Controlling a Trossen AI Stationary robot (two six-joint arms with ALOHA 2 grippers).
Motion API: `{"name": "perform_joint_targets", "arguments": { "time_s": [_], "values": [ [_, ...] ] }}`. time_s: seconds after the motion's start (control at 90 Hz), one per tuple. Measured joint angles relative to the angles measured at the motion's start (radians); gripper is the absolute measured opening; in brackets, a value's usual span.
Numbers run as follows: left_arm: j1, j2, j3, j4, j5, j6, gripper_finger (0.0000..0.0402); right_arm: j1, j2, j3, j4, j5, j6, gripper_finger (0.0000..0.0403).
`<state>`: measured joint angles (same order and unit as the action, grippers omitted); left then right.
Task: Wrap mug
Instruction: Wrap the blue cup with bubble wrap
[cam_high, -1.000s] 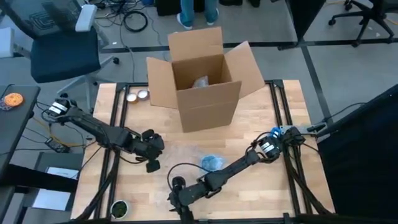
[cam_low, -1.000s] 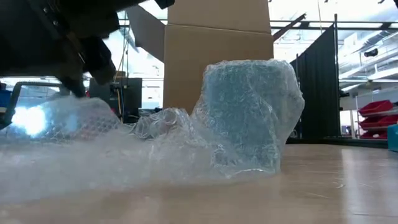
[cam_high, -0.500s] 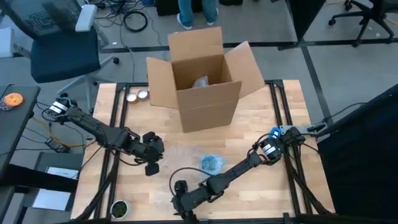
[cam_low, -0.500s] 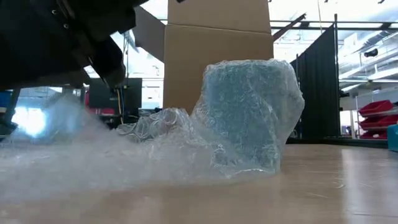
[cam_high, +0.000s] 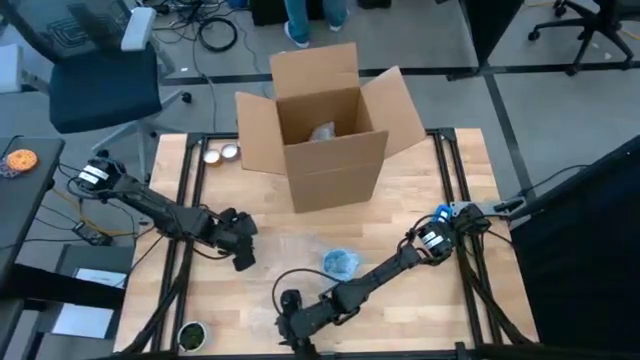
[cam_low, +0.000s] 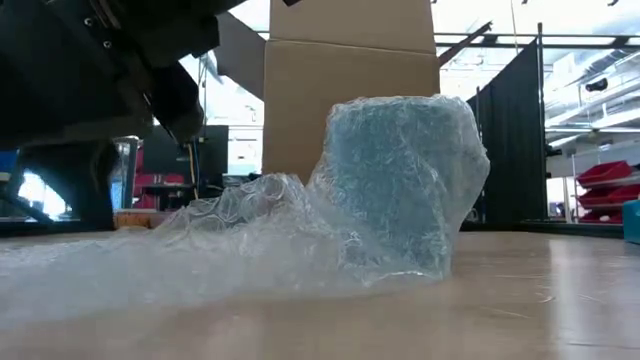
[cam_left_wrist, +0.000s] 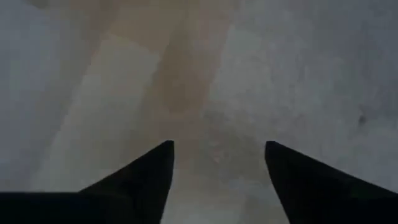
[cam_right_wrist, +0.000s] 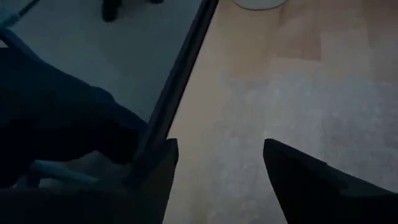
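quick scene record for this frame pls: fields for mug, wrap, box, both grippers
mug: blue mug upright on the table, covered in bubble wrap
wrap: loose sheet trails off the mug across the table toward the left arm's side
box: cardboard box open, flaps up, behind the mug; a wrapped item lies inside
left gripper: left gripper open, above the flat wrap, holding nothing
right gripper: right gripper open, near the table's front edge, holding nothing
other: two small tape rolls left of the box
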<state>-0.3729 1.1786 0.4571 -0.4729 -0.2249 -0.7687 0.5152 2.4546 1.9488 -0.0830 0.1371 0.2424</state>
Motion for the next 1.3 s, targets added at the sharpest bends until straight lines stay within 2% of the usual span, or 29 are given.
{"name": "perform_joint_targets", "arguments": {
  "time_s": [0.2,0.367,0.522,0.689,0.811,0.956,1.044,1.144,1.3],
  "values": [
    [-0.003,0.007,-0.082,0.191,-0.021,0.036,0.0236,0.000,0.000,0.000,-0.001,0.000,-0.056,0.0232],
    [-0.015,0.060,-0.095,0.288,-0.081,0.143,0.0203,-0.019,0.000,-0.014,-0.011,-0.029,-0.072,0.0247],
    [-0.014,0.136,-0.092,0.387,-0.096,0.159,0.0138,-0.033,0.026,-0.016,-0.009,-0.036,-0.078,0.0254],
    [-0.010,0.170,-0.058,0.434,-0.098,0.178,0.0024,-0.040,0.060,-0.015,0.009,-0.043,-0.062,0.0252],
    [0.005,0.173,-0.007,0.401,-0.091,0.215,0.0008,-0.040,0.062,-0.015,-0.027,0.029,-0.036,0.0240],
    [0.012,0.171,0.088,0.308,-0.091,0.256,0.0001,-0.039,0.061,-0.014,-0.065,0.098,0.026,0.0187],
    [0.013,0.171,0.154,0.233,-0.071,0.300,0.0001,-0.038,0.059,-0.013,-0.104,0.151,0.084,0.0117],
    [0.013,0.171,0.223,0.145,-0.044,0.354,0.0001,-0.039,0.052,-0.013,-0.123,0.158,0.103,0.0026],
    [0.013,0.170,0.331,-0.005,-0.031,0.376,0.0000,-0.013,0.004,-0.019,-0.140,0.143,0.125,0.0007]
  ]
}}
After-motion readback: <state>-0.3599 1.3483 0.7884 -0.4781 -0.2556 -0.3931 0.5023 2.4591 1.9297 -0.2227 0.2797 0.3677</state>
